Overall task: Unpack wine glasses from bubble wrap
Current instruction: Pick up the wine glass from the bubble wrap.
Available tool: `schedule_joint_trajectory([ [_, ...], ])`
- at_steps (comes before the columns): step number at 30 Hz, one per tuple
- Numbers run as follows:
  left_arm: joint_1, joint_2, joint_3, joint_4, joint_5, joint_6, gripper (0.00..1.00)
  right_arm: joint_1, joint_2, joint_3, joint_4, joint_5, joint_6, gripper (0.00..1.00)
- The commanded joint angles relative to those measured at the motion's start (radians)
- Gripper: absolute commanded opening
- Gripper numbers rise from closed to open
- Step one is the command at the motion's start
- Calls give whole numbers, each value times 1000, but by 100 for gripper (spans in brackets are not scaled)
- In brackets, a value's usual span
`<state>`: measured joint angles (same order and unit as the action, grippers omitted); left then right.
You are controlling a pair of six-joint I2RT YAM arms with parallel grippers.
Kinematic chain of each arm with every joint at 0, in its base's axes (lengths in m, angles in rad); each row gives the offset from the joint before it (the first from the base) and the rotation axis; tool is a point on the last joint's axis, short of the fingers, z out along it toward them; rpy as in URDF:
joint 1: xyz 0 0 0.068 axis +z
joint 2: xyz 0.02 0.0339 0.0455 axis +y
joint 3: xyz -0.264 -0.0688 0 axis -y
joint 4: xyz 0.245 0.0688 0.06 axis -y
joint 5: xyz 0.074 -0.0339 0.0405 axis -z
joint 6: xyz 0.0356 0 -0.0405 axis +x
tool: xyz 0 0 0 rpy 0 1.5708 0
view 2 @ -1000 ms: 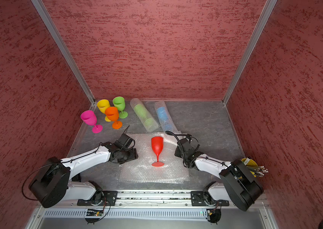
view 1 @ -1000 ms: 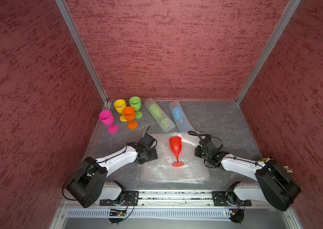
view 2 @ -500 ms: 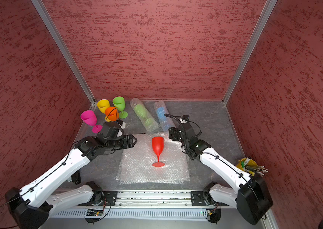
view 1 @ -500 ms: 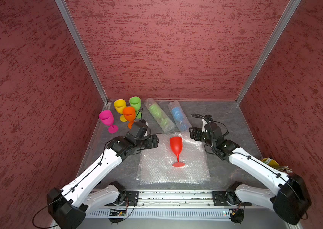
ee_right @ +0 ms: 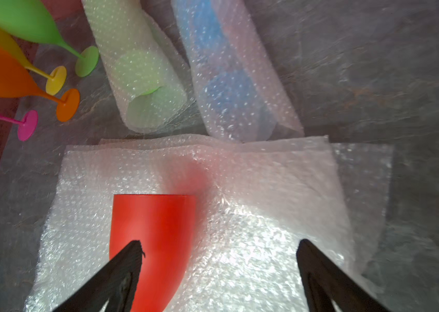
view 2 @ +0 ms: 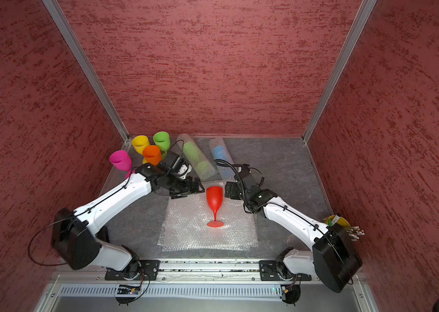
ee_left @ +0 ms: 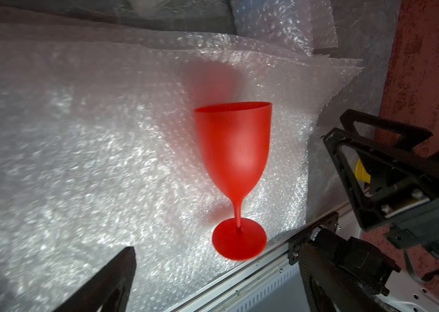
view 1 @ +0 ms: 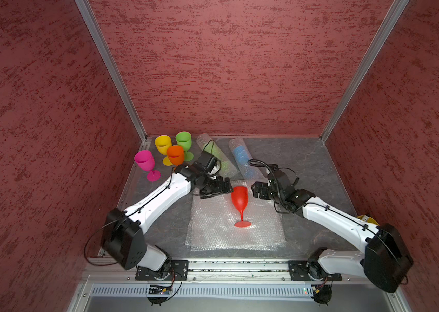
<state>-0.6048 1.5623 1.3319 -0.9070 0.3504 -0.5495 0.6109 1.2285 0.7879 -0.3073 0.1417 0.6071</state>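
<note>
A red wine glass (view 1: 239, 198) (view 2: 215, 198) lies on its side on a flat sheet of bubble wrap (view 1: 213, 232) (view 2: 186, 235) at the table's middle. My left gripper (view 1: 217, 189) (view 2: 190, 189) (ee_left: 215, 251) is open close to the left of its bowl, holding nothing; the red glass (ee_left: 236, 151) lies ahead of its jaws. To the bowl's right, my right gripper (view 1: 257, 189) (view 2: 230, 190) (ee_right: 218, 243) is open and empty, with the red bowl (ee_right: 159, 224) beside one finger. Behind lie two bubble-wrap rolls, one holding a green glass (view 1: 217, 158) (ee_right: 142, 81), one a blue glass (view 1: 242, 159) (ee_right: 234, 81).
Pink (view 1: 145, 162), yellow (view 1: 163, 144), orange (view 1: 175, 155) and green (view 1: 184, 140) glasses stand unwrapped at the back left. A small yellow bucket (view 2: 340, 221) with pencils sits by the right wall. Red walls enclose three sides; a metal rail (view 1: 240, 266) runs along the front.
Both arms have risen from a low folded pose and their grippers now flank the red bowl. Both grippers have opened wider. The red glass has not moved.
</note>
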Motion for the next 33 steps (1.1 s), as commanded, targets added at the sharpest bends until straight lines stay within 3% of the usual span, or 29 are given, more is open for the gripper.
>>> schedule_joint_trajectory([
  [1,-48,121,131,-86,12,28,96,-8,-106,-45,-19,119,56,92],
  [8,-84,404,328,-165,10,58,96,-13,-235,-95,-19,162,68,93],
  [15,-92,575,457,-233,-22,66,92,-14,-303,-169,38,166,65,93],
  [25,-75,631,482,-230,-24,53,82,-14,-309,-219,106,137,54,92],
  [33,-62,503,468,-245,-62,43,79,-14,-310,-217,108,124,45,91],
])
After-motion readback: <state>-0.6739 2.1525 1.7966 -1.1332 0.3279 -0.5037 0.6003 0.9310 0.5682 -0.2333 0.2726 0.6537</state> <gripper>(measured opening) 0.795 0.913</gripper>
